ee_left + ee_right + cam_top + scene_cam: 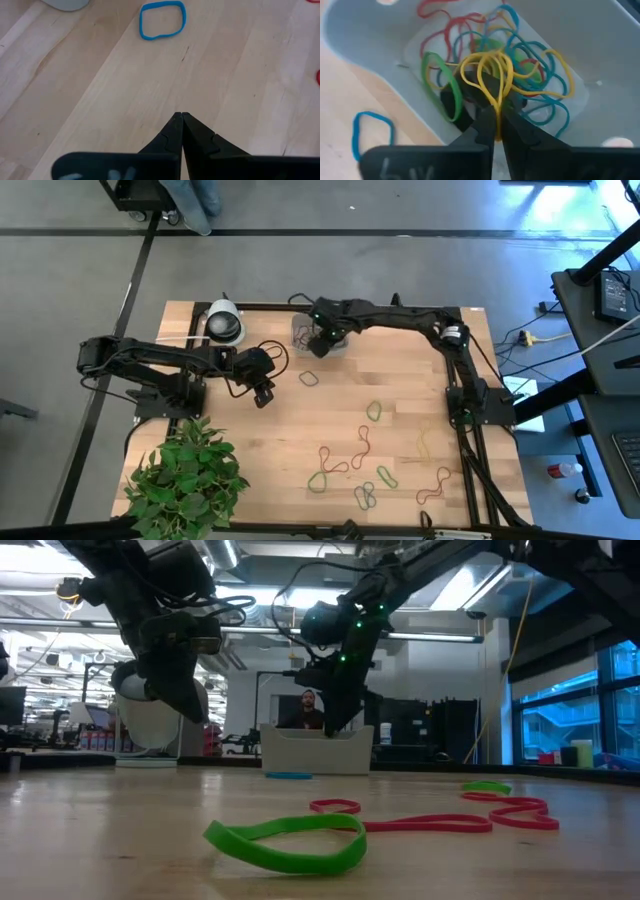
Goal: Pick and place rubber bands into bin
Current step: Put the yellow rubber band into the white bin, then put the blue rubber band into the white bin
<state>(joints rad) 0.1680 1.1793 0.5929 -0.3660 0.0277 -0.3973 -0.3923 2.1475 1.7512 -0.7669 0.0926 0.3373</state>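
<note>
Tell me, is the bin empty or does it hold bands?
Not empty: the bin holds many tangled rubber bands.

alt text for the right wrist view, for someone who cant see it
The right end effector reaches into the bin, a yellow band pinched between its fingertips over a tangle of red, blue, green and yellow bands. One blue band lies on the table outside the bin.

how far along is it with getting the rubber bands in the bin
Partly done. A tangle of coloured bands already lies in the bin. In hand: the right gripper is inside the bin with a yellow band between its fingertips, about to drop it. Left: a blue band lies near the bin, and about ten loose bands lie on the table. The left gripper hangs shut and empty over the table.
</note>
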